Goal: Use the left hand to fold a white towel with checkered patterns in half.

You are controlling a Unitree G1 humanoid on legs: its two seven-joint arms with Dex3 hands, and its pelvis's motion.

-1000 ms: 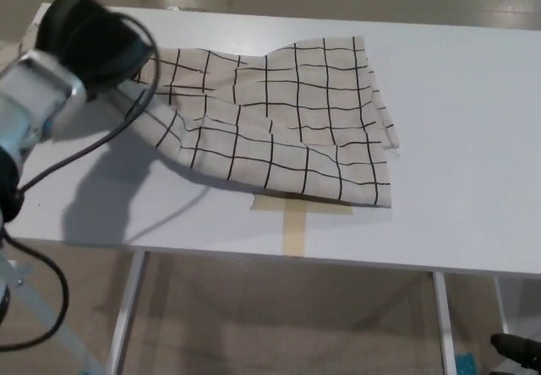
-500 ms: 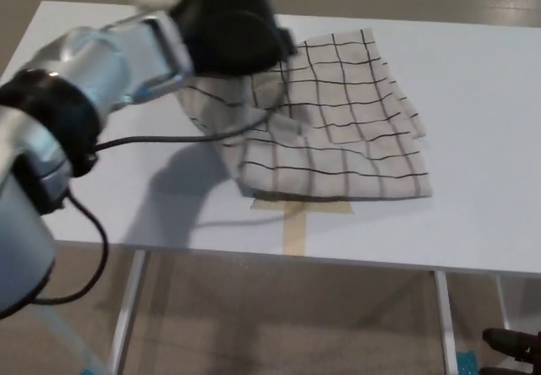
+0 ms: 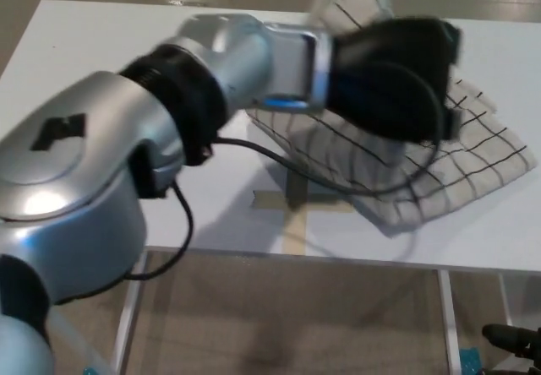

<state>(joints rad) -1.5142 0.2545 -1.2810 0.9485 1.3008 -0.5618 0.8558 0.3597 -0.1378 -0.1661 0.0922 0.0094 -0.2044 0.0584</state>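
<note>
Left robot hand [image 3: 393, 75]: black, blurred, stretched across the white counter [image 3: 101, 62] from picture left; closed on the checkered towel [image 3: 456, 160], a corner of cloth rising above it. Towel: white with dark grid, bunched at the counter's right side, partly over strips of tan tape [image 3: 296, 214]. Right robot hand: partly visible at the bottom right corner.

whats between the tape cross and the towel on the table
Nothing: in the head view the towel overlaps the tape cross's right arm on the table.
</note>
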